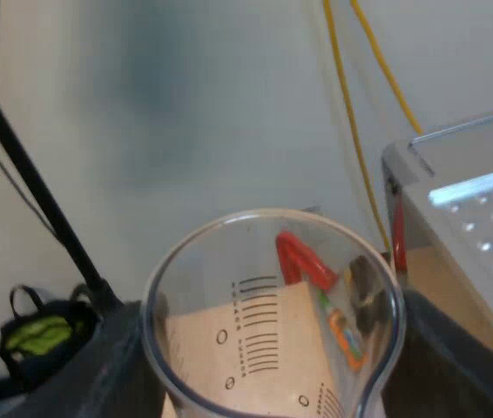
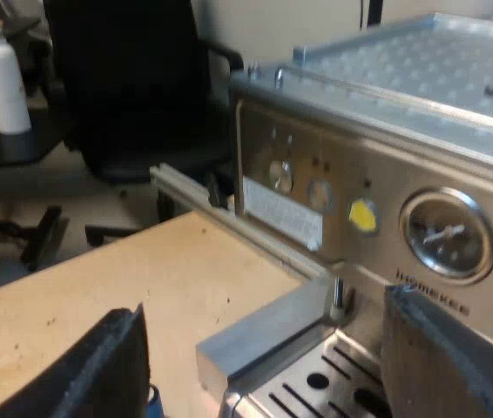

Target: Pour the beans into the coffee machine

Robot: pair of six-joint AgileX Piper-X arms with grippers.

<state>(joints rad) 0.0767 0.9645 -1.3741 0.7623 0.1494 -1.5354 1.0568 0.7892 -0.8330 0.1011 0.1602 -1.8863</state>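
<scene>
My left gripper [image 1: 273, 370] is shut on a clear measuring glass [image 1: 268, 296] with black scale marks, one dark finger [image 1: 111, 366] on each side of it. Through its wall I see the wooden table and a red shape [image 1: 303, 259]. The espresso machine's metal top [image 1: 477, 205] lies close beside the glass, slightly higher than its rim. My right gripper [image 2: 264, 374] stands open, nothing between its fingers [image 2: 98, 374], low in front of the espresso machine [image 2: 377, 200], near the drip tray [image 2: 316, 374] and the pressure gauge [image 2: 447, 235].
A black tripod leg [image 1: 42, 196] and a black bag with green inside [image 1: 42, 335] stand beyond the glass. A black office chair [image 2: 133, 96] and a white bottle [image 2: 4, 78] are past the wooden table [image 2: 133, 279]. A small blue thing [image 2: 152, 402] lies by my right gripper's left finger.
</scene>
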